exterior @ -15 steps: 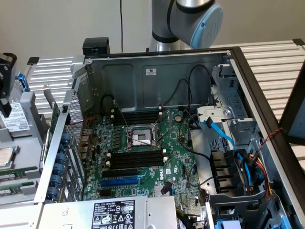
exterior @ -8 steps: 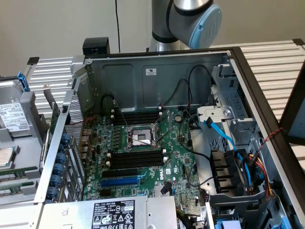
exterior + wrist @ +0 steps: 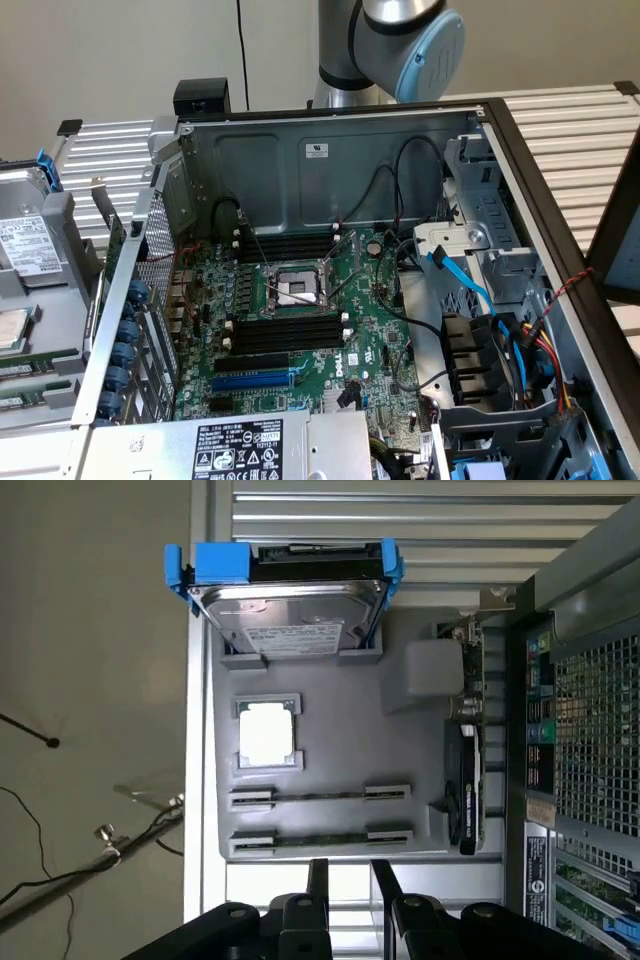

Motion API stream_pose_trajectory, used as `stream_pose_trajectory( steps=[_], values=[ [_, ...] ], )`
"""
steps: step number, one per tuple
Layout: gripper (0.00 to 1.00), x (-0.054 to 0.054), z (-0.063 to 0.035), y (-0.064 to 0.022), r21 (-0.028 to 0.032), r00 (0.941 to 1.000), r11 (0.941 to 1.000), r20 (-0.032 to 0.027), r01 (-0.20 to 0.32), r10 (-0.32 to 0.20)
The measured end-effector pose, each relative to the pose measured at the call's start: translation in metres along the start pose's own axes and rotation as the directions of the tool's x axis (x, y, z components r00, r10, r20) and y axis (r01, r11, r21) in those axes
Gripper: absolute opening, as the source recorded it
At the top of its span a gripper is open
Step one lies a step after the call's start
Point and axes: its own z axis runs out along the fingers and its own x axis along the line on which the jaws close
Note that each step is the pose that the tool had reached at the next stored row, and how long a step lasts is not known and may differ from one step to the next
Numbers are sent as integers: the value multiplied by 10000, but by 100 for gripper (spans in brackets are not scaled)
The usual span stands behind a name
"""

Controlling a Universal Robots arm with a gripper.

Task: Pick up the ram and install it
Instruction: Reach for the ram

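I am on the first step: getting hold of the ram. My gripper hangs by the edge of the grey tray, with its two fingers apart and nothing between them. Two ram sticks stand on their thin edges in small holders on the tray, side by side. The near ram stick runs along the tray edge closest to my fingers. The far ram stick sits just beside it, further in. Past them is a square chip, and at the opposite edge is a hard drive in a blue frame. No stick is lifted yet. In the exterior view the computer case lies open, and the long black slots on the board look empty to me, so nothing is put in yet. I think the grab calls for care. The fingers must sit one on each flat side of one stick, near its middle, and come down straight so they do not bump the other stick.
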Motion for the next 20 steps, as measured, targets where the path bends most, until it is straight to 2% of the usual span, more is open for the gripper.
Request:
stream_pose_trajectory(
  steps=[5, 10, 15, 20],
  values=[
    [31, 0, 0, 0, -16, 9959, 9959, -51, 908, -908],
    [31, -1, 4, 0, -38, 9836, 9836, -98, 1802, -1803],
    [31, -1, 14, -1, -62, 9633, 9634, -148, 2681, -2682],
    [31, 0, 19, -2, -93, 9345, 9347, -190, 3554, -3555]
  ],
)
